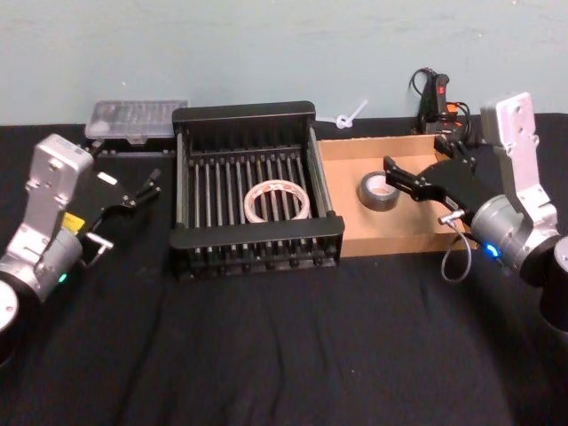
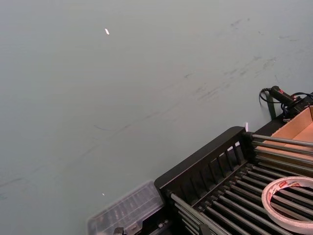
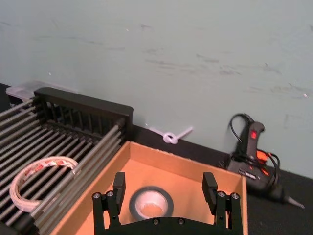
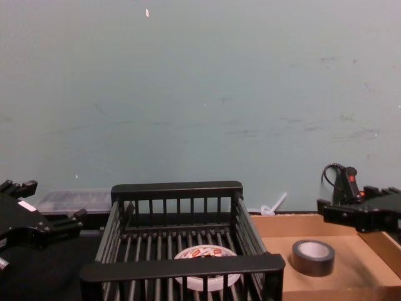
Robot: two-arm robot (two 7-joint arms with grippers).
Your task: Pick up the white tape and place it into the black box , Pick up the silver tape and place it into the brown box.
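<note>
So the black surface (image 1: pixel 284 355) has the black box (image 1: pixel 256 241) sitting dead center, slatted sides and a ribbed floor, and the brown box (image 1: pixel 401 238) butted right up against it at its 3 o'clock.

The left gripper (image 1: pixel 151 186) is parked off at the crate's 9 o'clock, not touching anything; its fingers are wide open with nothing between them. The right gripper (image 1: pixel 397 177) hangs over the cardboard box with its fingers (image 3: pixel 119 182) spread wide, empty, straddling the air just above the grey roll without touching it.

The white tape (image 1: pixel 277 201) lies flat on the crate floor, toward the crate's 3 o'clock side, a wide pale ring with red printing on its face, too small for me to read. The silver tape (image 1: pixel 378 190) lies flat on the cardboard near the box's 9 o'clock wall, dark grey with a whitish core.
</note>
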